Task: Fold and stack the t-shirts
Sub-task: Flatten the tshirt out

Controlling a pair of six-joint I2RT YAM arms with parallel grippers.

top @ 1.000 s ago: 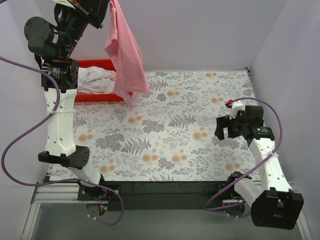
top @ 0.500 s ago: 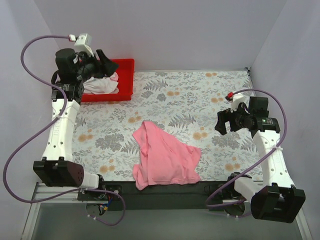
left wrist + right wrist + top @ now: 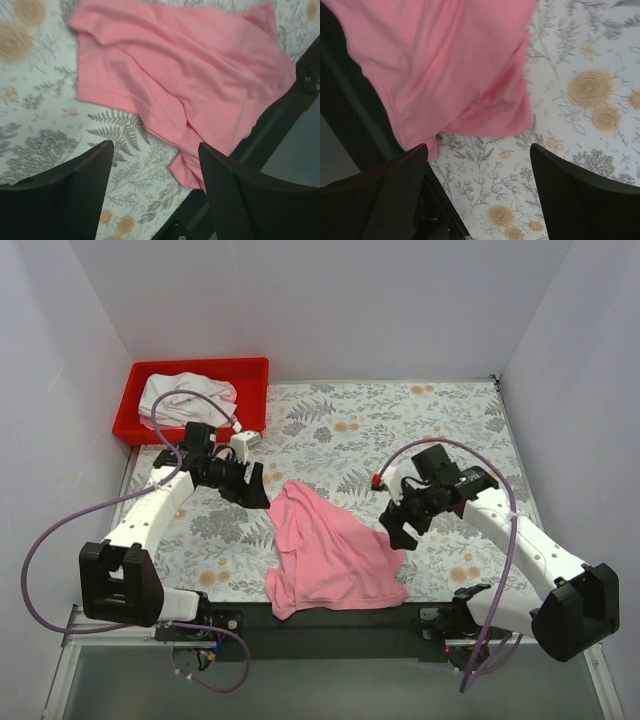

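Currently pink tee point(image 3: 330, 555) lies bunched at lower centre of top view, hem over near edge of table point(image 3: 450, 420); white tee point(image 3: 185, 395) in red bin point(image 3: 200, 367), upper left. Left gripper point(image 3: 254, 490) & right gripper point(image 3: 394, 525) flank the pink one, both spread apart, empty. Risk: pinch catches extra layers, or drags it off the edge.

A red plastic bin point(image 3: 205, 364) stands at the far left corner of the bench point(image 3: 420, 420), beyond the left gripper point(image 3: 260, 492) and well apart from the right gripper point(image 3: 393, 525). The bench wears a white cover printed with grey ferns and orange blooms, showing beneath both grippers. A black strip point(image 3: 340, 618) runs along the bench's edge on the near side of both grippers. Pale lilac walls point(image 3: 330, 310) rise beyond them.
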